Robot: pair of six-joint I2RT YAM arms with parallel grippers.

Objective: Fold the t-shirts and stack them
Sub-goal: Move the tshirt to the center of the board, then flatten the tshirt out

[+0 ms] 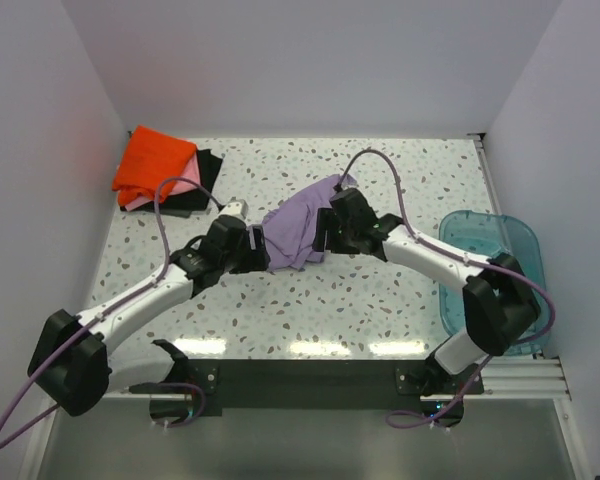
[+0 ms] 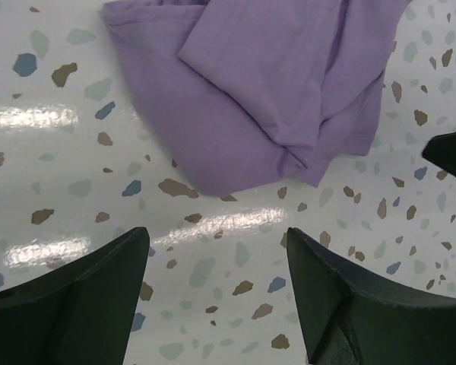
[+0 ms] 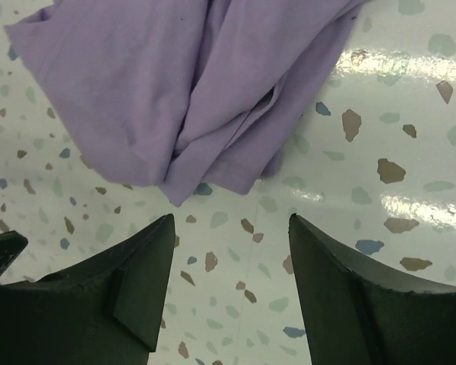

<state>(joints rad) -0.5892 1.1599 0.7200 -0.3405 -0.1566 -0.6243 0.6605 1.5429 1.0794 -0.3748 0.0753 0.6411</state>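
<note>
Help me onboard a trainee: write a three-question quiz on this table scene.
1. Which folded t-shirt lies uppermost in the far-left corner? A the orange t-shirt; B the pink one; C the black one.
2. True or false: the right arm's jaws are shut on the lavender t-shirt.
3. Fill in: the teal plastic bin sits by the table's ___ edge.

Key: 1 A. 2 False: those jaws stand open, just short of the cloth. 3 Right.
</note>
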